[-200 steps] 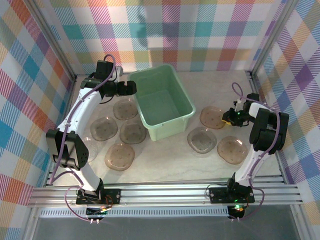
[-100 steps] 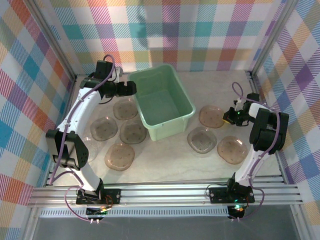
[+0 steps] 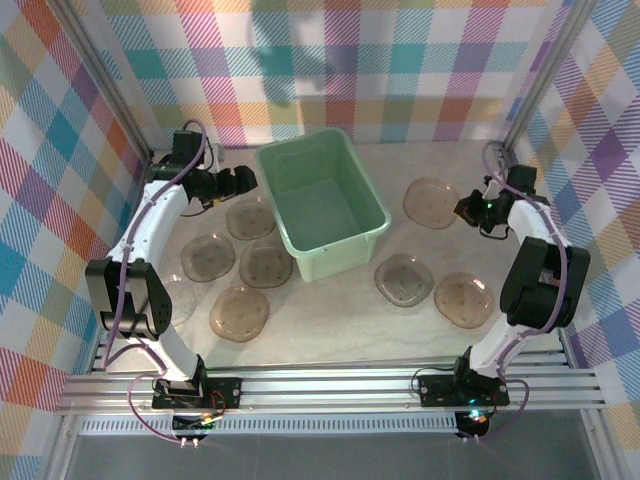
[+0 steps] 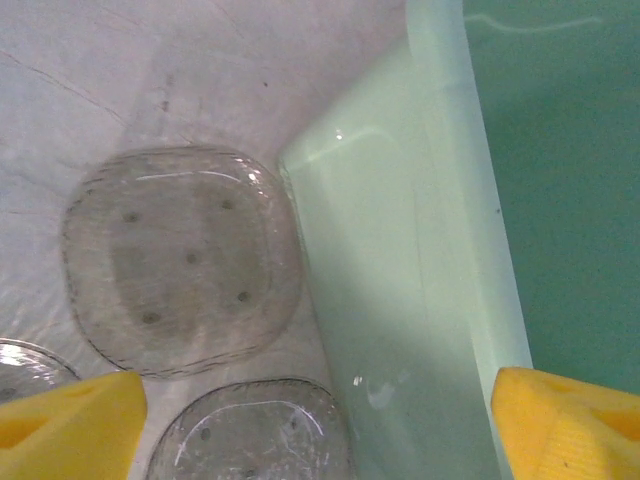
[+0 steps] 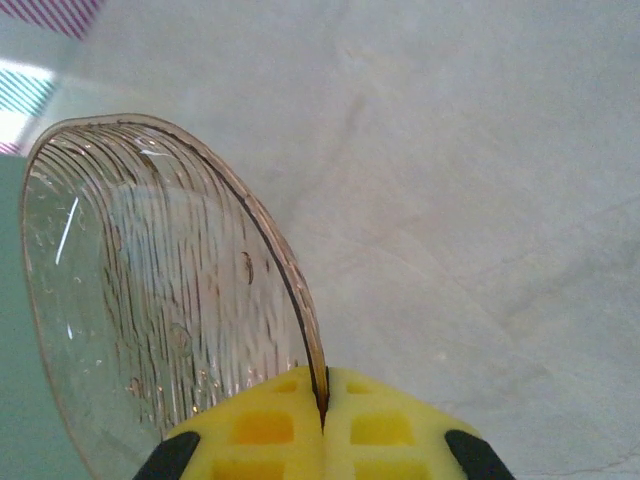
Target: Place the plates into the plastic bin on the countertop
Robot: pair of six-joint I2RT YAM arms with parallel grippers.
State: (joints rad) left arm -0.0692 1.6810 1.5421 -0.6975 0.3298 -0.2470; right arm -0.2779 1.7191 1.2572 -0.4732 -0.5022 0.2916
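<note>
The mint-green plastic bin (image 3: 320, 205) stands mid-countertop with nothing in it. My right gripper (image 3: 470, 211) (image 5: 322, 400) is shut on the rim of one smoky plate (image 3: 433, 202) (image 5: 170, 300), which hangs tilted above the countertop (image 3: 330, 320), to the right of the bin. Two more plates (image 3: 404, 279) (image 3: 464, 298) lie flat nearer the front on that side. My left gripper (image 3: 243, 179) (image 4: 320, 430) stands open beside the bin's left wall (image 4: 420, 250), holding nothing. Below it lie a plate (image 4: 185, 260) (image 3: 250, 218) and a second plate (image 4: 250, 435). Others (image 3: 207, 257) (image 3: 240, 312) rest further left.
Plaid walls (image 3: 60, 150) close in the countertop on three sides. A metal rail (image 3: 330, 385) with both arm bases runs along the near edge. Open countertop lies in front of the bin, between the two groups of plates.
My right gripper has closed on the plate's rim and carried it up and toward the back wall. My left gripper has drawn slightly left, away from the bin's corner.
</note>
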